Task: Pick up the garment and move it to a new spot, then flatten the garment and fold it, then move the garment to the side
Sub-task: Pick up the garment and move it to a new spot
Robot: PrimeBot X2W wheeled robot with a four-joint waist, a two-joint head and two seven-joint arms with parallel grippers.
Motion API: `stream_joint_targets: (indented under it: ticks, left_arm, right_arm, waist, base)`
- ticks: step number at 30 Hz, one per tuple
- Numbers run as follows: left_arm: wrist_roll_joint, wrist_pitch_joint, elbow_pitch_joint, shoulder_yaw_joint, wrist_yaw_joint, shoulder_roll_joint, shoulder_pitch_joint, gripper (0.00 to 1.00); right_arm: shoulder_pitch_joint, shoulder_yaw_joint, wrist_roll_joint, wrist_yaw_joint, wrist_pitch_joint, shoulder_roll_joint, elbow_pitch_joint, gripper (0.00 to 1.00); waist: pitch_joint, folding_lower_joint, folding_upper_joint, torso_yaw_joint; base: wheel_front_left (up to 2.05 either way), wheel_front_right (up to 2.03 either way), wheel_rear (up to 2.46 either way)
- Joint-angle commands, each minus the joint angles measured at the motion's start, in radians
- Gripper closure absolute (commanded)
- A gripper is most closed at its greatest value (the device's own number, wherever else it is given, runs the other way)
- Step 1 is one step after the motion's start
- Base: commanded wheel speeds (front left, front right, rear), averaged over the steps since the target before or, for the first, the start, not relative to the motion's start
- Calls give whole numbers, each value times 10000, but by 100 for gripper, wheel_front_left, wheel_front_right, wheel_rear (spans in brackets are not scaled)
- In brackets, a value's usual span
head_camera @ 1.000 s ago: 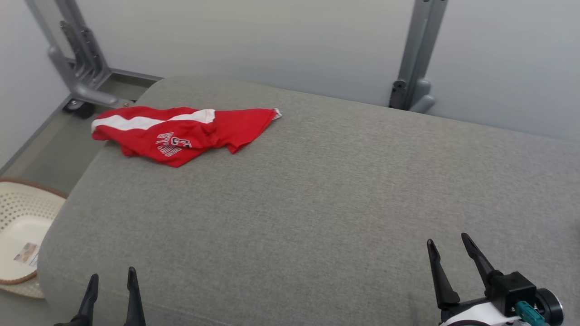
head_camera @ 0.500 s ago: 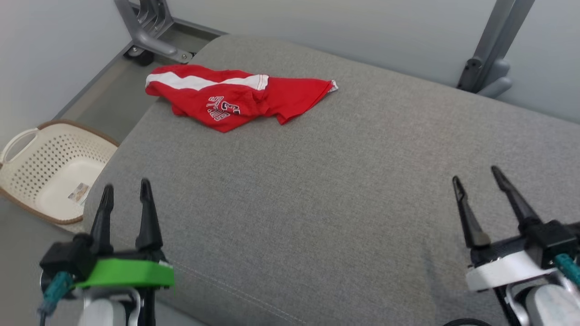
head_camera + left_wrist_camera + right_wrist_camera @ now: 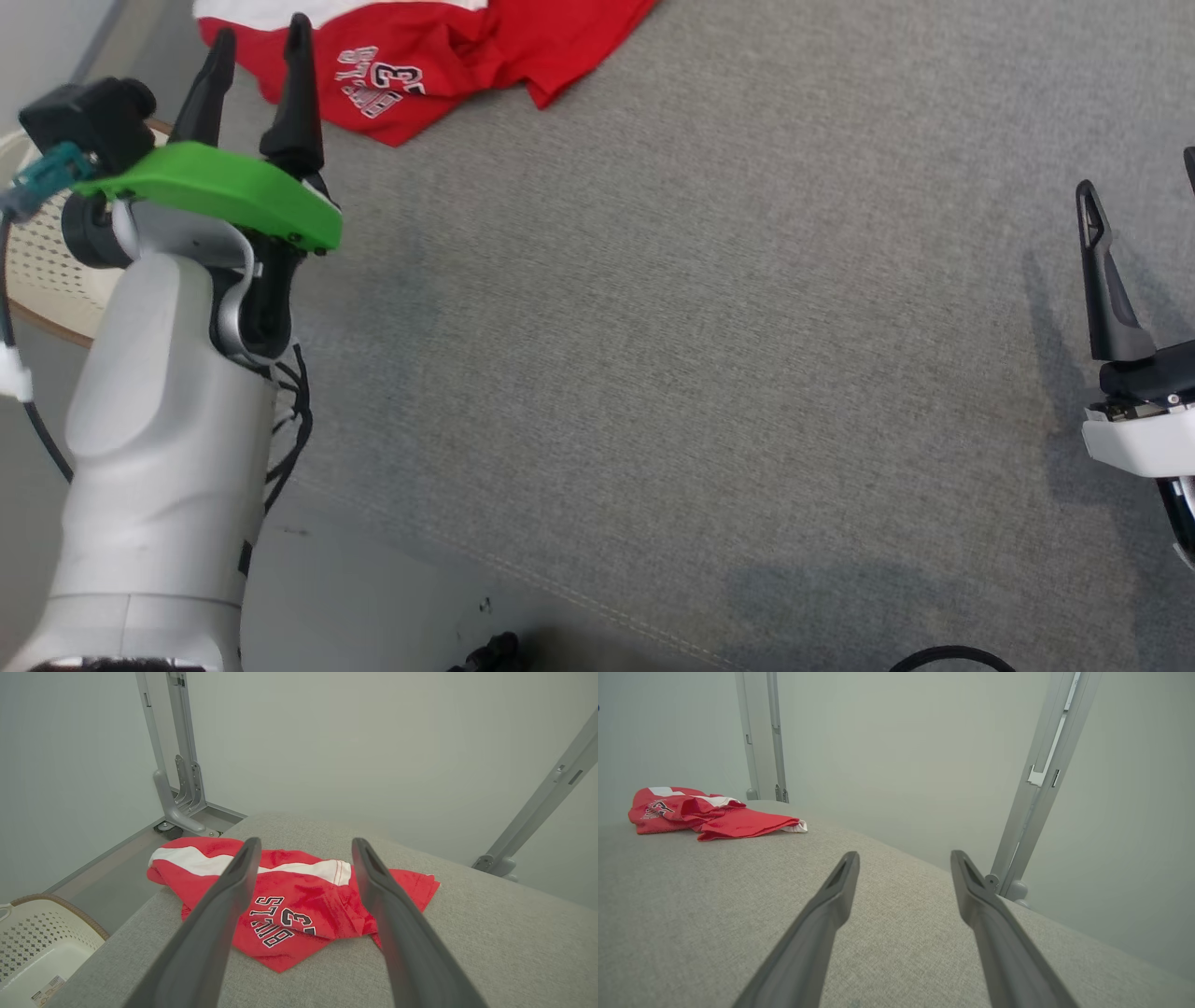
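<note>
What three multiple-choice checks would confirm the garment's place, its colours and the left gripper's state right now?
1. The garment lies: A) on the grey cushion; B) in a drawer; C) on a hanger.
2. Its colours: A) blue and yellow; B) red with a white stripe; C) all black.
3. The left gripper is: A) shut on the garment; B) open; C) shut, empty.
Key: 1 A, it rests near the cushion's far left corner. 2 B, red cloth, white band. 3 B, its fingers stand well apart.

Left end effector [image 3: 261,28] and right end effector [image 3: 903,854], fingers spread apart.
</note>
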Motion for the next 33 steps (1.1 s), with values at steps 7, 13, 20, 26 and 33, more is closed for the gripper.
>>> stream_joint_targets:
  ticks: [7, 13, 20, 26, 33]
  left_arm:
    - [-1643, 879, 2012, -508, -35, 705, -1806, 0]
    - [-2120, 702, 3517, -684, -36, 1008, -2368, 0]
    - [-2480, 408, 4702, -812, -37, 1247, -2679, 0]
    - [-2615, 881, 5288, -1467, -53, 836, -2551, 100]
    - [-2866, -206, 3945, -2304, -82, 1190, -2266, 100]
  right_arm:
    - [-234, 327, 101, -18, -24, -102, -705, 0]
    - [317, 193, 80, -18, -3, 56, -977, 0]
    - [873, -112, 85, -19, 0, 162, -1325, 0]
    - [1140, -294, 137, -18, 10, 296, -1312, 0]
    - [861, 193, 181, -9, 4, 777, -912, 0]
  waist:
    - [3198, -3, -1, -2378]
    - [3250, -3, -1, -2809]
    - [3394, -3, -1, -3158]
    - [3219, -3, -1, -3117]
    - [2169, -3, -1, -2980]
  base:
    - [0, 0, 0]
    - [0, 0, 0]
    - [0, 0, 0]
    - [0, 0, 0]
    - [0, 0, 0]
